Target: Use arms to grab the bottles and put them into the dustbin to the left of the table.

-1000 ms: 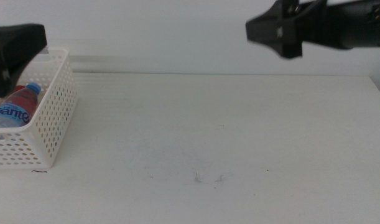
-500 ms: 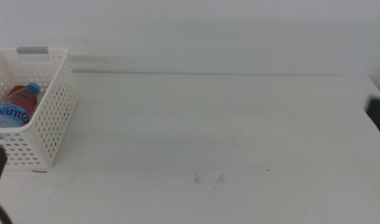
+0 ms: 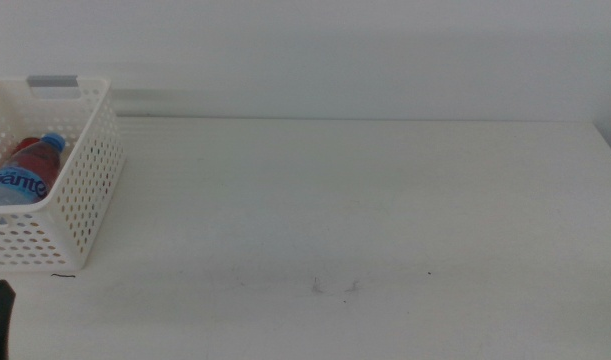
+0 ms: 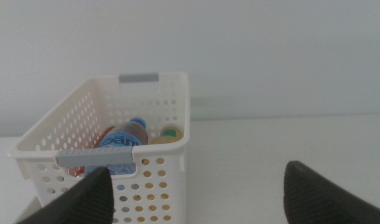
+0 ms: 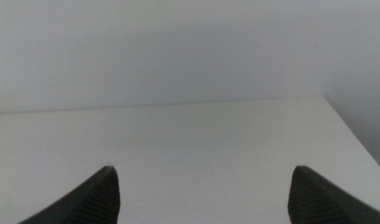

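Both end effectors, left and right, hang parted and empty, while the bottles lie inside the dustbin; nothing remains on the table, so the job looks done.

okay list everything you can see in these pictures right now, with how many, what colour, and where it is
dustbin: one, white perforated basket with grey handle strips, at the table's left end.
water bottle: one, clear with blue cap and blue label, lying inside the dustbin.
juice bottle: one, yellow, only partly visible, inside the dustbin beside the water bottle.
red item: one, partly hidden behind the water bottle in the dustbin.
table: one, white, faint scuff marks near the front.
left gripper: black, open, facing the dustbin.
right gripper: black, open, over bare table.
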Robot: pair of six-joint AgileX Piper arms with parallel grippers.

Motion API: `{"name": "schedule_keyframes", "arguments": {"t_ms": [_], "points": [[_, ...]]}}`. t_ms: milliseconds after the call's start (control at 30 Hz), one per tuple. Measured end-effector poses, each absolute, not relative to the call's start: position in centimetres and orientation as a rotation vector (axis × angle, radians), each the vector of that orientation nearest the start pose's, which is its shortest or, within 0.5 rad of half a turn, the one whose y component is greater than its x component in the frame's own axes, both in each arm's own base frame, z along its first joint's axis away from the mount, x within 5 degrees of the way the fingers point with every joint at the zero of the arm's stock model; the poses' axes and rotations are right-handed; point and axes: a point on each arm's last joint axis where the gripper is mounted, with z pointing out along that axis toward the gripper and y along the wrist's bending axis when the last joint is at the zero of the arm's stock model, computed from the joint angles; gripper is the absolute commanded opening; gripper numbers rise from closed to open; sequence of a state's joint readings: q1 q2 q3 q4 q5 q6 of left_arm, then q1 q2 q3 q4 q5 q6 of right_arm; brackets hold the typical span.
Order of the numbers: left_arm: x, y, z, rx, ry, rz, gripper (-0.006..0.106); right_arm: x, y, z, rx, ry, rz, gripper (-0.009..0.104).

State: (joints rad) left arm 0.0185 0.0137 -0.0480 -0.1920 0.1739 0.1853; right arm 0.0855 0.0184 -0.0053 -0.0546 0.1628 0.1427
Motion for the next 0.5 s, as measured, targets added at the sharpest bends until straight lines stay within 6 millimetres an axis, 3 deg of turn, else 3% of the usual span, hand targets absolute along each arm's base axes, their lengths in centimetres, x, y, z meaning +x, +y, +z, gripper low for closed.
{"name": "schedule_keyframes", "arguments": {"t_ms": [500], "points": [[5.68,-0.1,20.14,0.01,1.614,0.004,0.094,5.6,0.35,19.6,0.008,1.684,0.112,0.086]]}}
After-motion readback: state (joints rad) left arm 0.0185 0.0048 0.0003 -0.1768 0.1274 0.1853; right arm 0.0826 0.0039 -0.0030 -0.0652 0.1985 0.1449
